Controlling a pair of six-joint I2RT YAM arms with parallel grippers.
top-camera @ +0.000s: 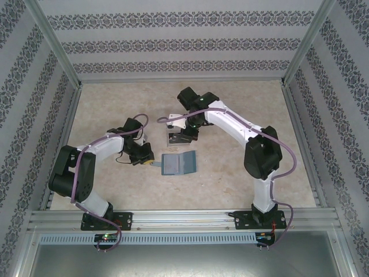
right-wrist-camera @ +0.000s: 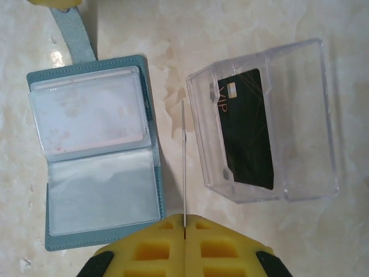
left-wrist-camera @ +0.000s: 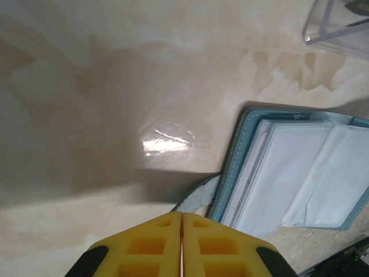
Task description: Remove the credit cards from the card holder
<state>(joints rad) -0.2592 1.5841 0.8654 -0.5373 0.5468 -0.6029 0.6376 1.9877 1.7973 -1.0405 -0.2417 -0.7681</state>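
Note:
The teal card holder lies open and flat on the table. No credit card shows in its upper stack of clear pockets, and the lower pocket looks bare. My right gripper is shut on a thin credit card, seen edge-on above the gap between holder and tray. A black credit card lies inside the clear tray. My left gripper is shut at the end of the holder's strap tab, which runs in between its fingertips.
The clear plastic tray stands just beyond the card holder, under the right arm. Patterned walls and metal rails enclose the beige table on three sides.

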